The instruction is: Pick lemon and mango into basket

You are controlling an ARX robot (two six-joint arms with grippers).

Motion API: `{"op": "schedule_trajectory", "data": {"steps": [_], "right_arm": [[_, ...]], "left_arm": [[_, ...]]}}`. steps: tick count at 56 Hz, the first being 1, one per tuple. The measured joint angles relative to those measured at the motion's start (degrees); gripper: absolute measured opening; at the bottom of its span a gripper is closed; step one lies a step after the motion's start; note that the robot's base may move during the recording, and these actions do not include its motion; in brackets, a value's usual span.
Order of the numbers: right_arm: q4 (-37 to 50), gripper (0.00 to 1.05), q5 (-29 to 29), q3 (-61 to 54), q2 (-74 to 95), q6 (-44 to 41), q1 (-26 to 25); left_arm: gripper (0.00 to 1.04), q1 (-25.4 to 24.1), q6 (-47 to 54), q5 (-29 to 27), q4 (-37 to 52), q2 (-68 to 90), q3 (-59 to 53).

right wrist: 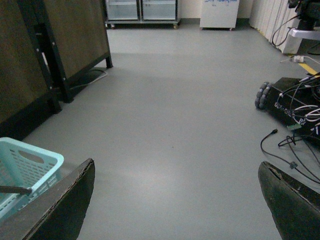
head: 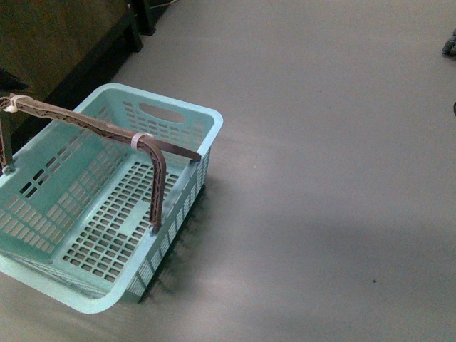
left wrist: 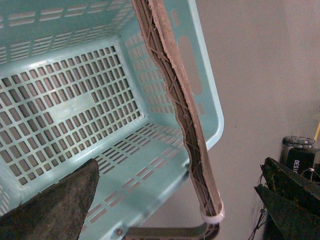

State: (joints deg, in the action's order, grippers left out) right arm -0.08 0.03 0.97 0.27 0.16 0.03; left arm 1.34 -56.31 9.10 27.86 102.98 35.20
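The light aqua basket [head: 206, 117] stands on the grey floor at the left, its slotted inside bare. Its brown arched handle [head: 158, 178] stands upright with a white clip [head: 140, 140]. The lemon and the mango are out of view. My left gripper [left wrist: 180, 200] hangs open above the basket's rim [left wrist: 218, 131], with the handle [left wrist: 185, 125] and its white clip [left wrist: 212, 216] passing between the spread fingers. My right gripper [right wrist: 177, 200] is open over bare floor, the basket's corner [right wrist: 35, 155] off to one side. Only the tip of my left gripper shows in the front view.
A dark wooden cabinet [head: 50, 43] on black legs stands behind the basket. In the right wrist view a wheeled base with tangled cables [right wrist: 295, 100] sits on the floor, and glass-door units [right wrist: 142, 10] and a white box [right wrist: 218, 14] line the far wall.
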Motion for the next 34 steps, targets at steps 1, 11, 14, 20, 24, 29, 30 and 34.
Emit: {"op": "schedule_trajectory", "data": {"steps": [1,11,14,20,24,29,30,34], "right_arm": [[0.0,0.96,0.0,0.0,0.0,0.0,0.0],[0.0,0.96,-0.02,0.0,0.0,0.0,0.0],[0.0,0.96,0.0,0.0,0.0,0.0,0.0],[0.0,0.96,0.0,0.0,0.0,0.0,0.0],[0.0,0.96,0.0,0.0,0.0,0.0,0.0],[0.0,0.96,-0.02,0.0,0.0,0.0,0.0],[0.0,0.96,0.0,0.0,0.0,0.0,0.0],[0.0,0.96,0.0,0.0,0.0,0.0,0.0]], "left_arm": [[0.98,0.13,-0.26,-0.13,0.07,0.63,0.46],[0.98,2.56,-3.34,-1.64,0.5,10.95,8.87],[0.98,3.1,-4.63,-1.81,0.74,13.6,11.67],[0.98,3.61,-5.84,-2.29,0.72,16.74,15.52],[0.98,3.74,-6.51,-2.78,0.57,18.36,17.64],[0.98,3.76,-7.08,-3.06,0.48,20.0,19.63],[0.98,3.76,-7.15,-3.15,0.46,20.35,20.04],[0.97,3.76,-7.23,-3.34,0.2,21.29,21.11]]}}
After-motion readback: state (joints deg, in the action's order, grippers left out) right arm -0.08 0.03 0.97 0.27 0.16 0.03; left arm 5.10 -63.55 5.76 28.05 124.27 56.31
